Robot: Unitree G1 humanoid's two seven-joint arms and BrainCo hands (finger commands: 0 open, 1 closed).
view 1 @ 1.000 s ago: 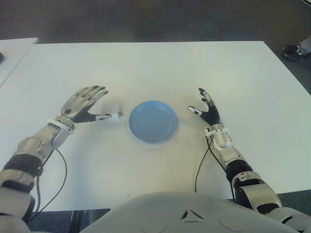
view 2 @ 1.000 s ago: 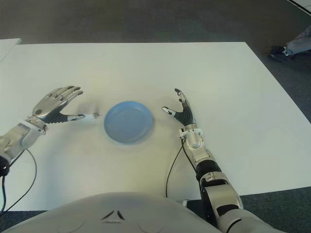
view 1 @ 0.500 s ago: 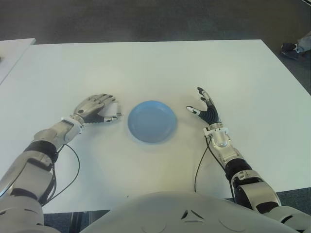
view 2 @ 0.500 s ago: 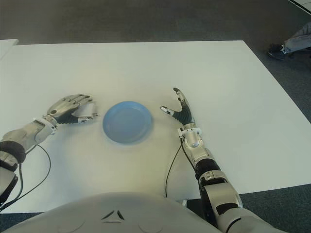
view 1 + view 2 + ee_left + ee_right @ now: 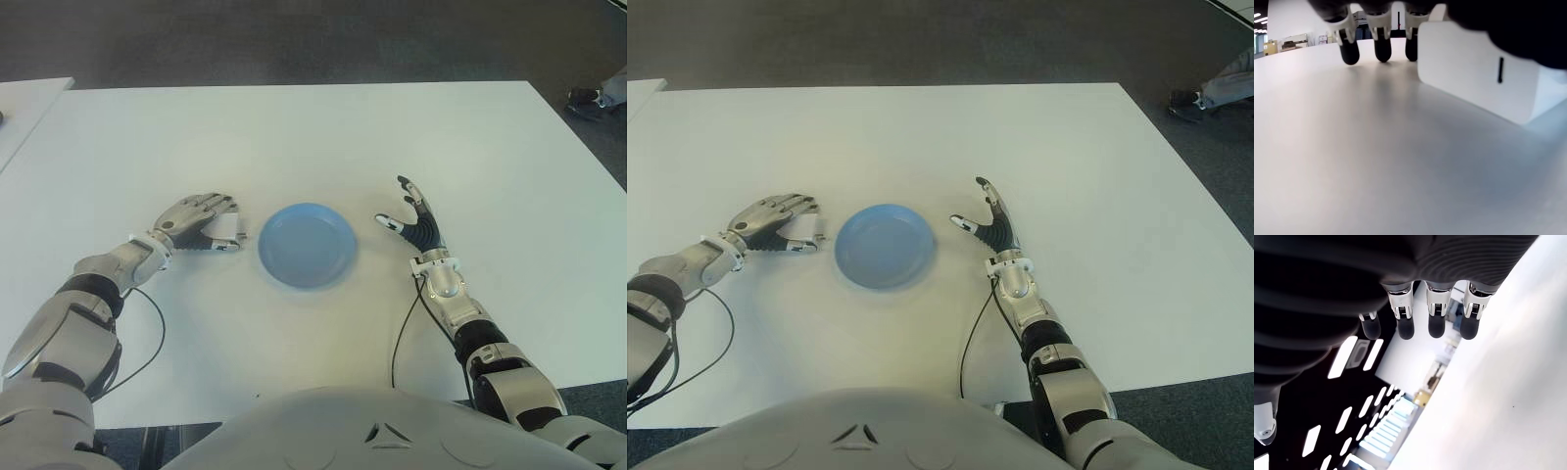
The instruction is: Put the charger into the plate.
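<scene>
Charger sits on the table just left of the plate, under your left hand. Fingers are open around it with tips touching the table; firm grip can't be confirmed. Right hand, fingers spread and empty, shows right of the plate.

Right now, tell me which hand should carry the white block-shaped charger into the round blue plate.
Left. The left hand is open around the white block-shaped charger, just left of the round blue plate. The right hand shows open on the plate's far side.
</scene>
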